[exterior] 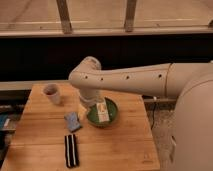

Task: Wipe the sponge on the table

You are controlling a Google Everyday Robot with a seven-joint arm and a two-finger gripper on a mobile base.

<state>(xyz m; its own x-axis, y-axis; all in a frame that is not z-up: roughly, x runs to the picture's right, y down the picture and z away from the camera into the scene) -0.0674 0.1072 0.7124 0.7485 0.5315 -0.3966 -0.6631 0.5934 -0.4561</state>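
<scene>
Bowl perhaps half-hidden behind gripper

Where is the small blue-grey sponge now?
In the camera view the sponge lies on the wooden table, left of the green bowl under the gripper, behind the black striped strip.

Gripper above bowl, crowding sponge; table front-right free
</scene>
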